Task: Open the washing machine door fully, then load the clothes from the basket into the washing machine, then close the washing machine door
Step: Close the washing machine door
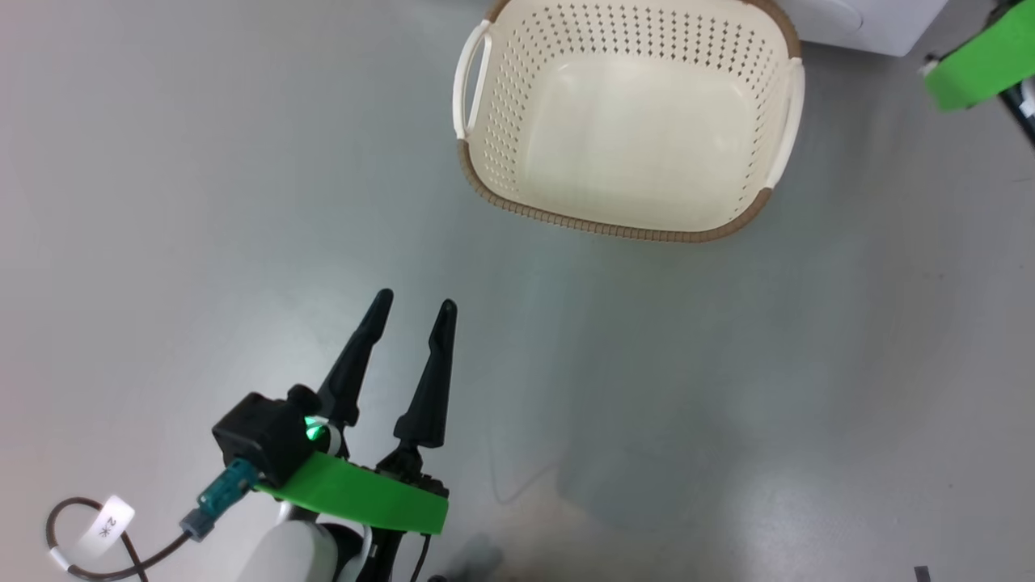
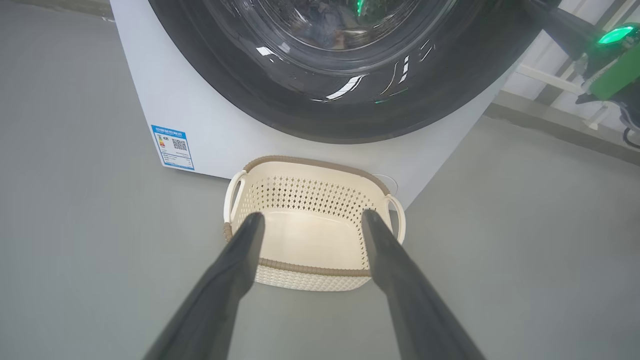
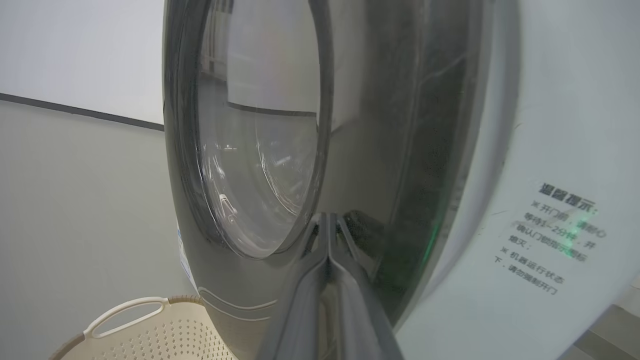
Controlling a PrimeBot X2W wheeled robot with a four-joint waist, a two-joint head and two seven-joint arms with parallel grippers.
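The washing machine door, round with a wide glossy black rim and a bulging clear glass centre, looks shut flat against the front of the white washing machine. In the right wrist view my right gripper has its two dark fingers pressed together, with nothing between them. Their tips are at the glossy rim near the door's edge, and I cannot tell whether they touch it. A small blue label sticker sits low on the machine's front. The basket stands on the grey floor just in front of the machine, below the door, its bare perforated inside facing up. My left gripper hangs over the floor, apart from the basket, fingers spread wide and pointing toward it.
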